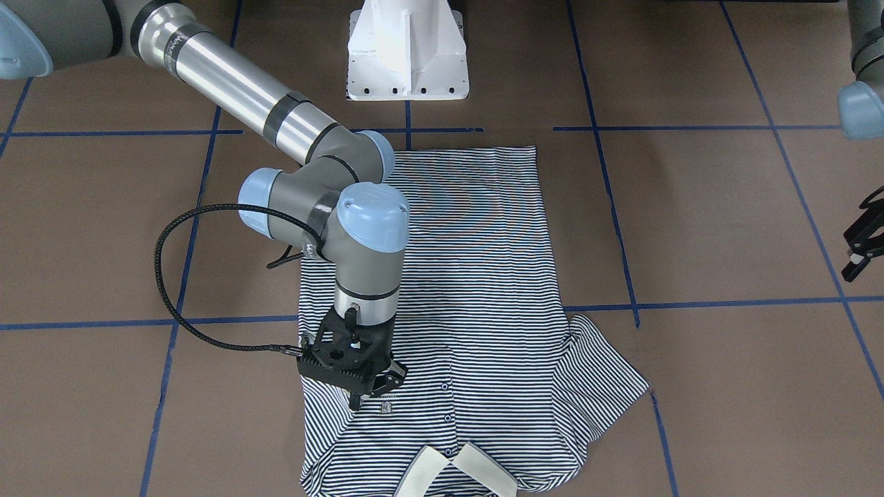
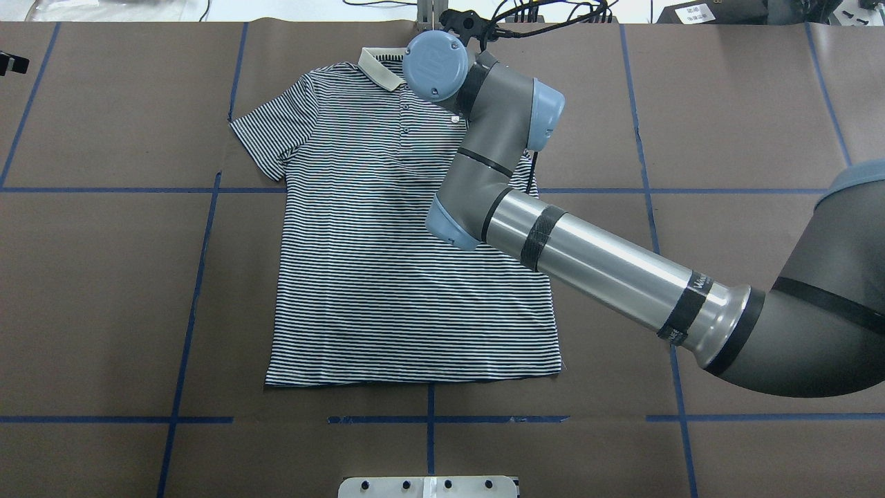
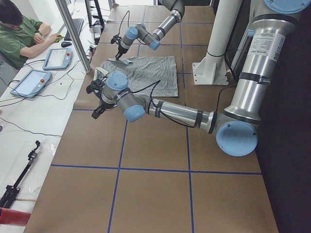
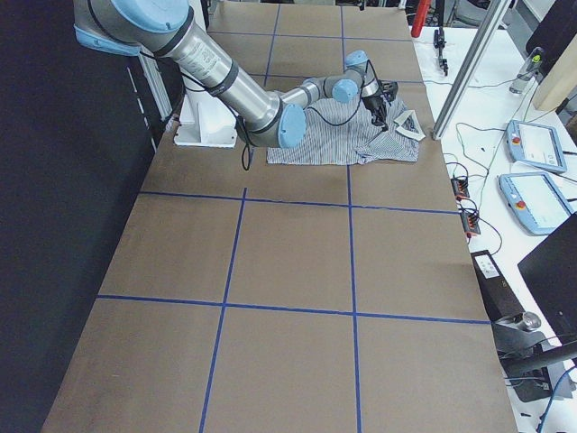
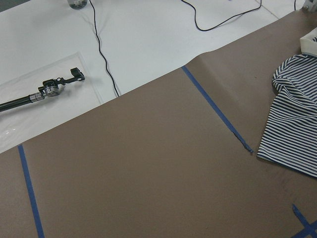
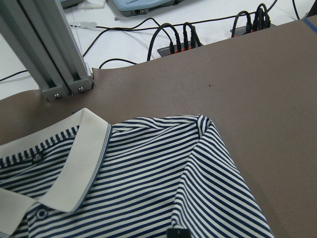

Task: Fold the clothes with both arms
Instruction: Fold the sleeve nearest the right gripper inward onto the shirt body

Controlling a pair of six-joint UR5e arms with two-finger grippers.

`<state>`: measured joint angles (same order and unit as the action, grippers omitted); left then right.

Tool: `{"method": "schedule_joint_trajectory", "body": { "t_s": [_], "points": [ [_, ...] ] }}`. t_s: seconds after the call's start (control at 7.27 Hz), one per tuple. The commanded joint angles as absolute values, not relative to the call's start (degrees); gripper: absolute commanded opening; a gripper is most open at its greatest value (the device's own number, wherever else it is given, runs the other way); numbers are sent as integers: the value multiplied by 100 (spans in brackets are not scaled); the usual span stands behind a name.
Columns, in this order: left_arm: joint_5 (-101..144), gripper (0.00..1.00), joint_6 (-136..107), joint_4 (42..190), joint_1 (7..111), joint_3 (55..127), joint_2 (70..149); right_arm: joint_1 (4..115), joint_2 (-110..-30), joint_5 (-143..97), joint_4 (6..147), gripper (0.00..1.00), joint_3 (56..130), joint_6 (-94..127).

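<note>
Jaws of the black right end effector (image 1: 364, 388) sit low over the chest of the navy-and-white striped polo shirt (image 1: 476, 276), beside its small label (image 1: 387, 408); they are fully shut. We judge it is there to fold that side inward. The shirt lies front-up on the brown, blue-taped desk (image 1: 690, 207), the left end effector (image 1: 862, 252) parked well aside, its gap unclear.

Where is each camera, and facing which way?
Front-facing: across the table, facing the robot; right arm over polo shirt.
Overhead: behind robot, looking down; right arm.
Exterior left: table's left end; left arm near, right far.
Exterior right: right end; right arm nearest.
Left wrist: table, spread sleeve; no fingers.
Right wrist: collar, folded sleeve.
All share the shirt.
</note>
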<state>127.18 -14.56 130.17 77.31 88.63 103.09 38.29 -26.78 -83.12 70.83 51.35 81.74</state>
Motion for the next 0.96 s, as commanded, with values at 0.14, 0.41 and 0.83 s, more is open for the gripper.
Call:
{"method": "schedule_joint_trajectory", "body": {
  "t_s": [0.14, 0.41, 0.83],
  "points": [
    [12718, 100, -1441, 13017, 7717, 8886, 10310, 3744, -2663, -8253, 7058, 99, 5176, 7860],
    [12700, 100, -1450, 13217, 7543, 8755, 10388, 4014, -2628, -8767, 7110, 100, 5264, 6872],
    [12674, 100, -1555, 14234, 7149, 8472, 10512, 4832, -3021, -10157, 7355, 100, 5823, 5630]
  ]
}}
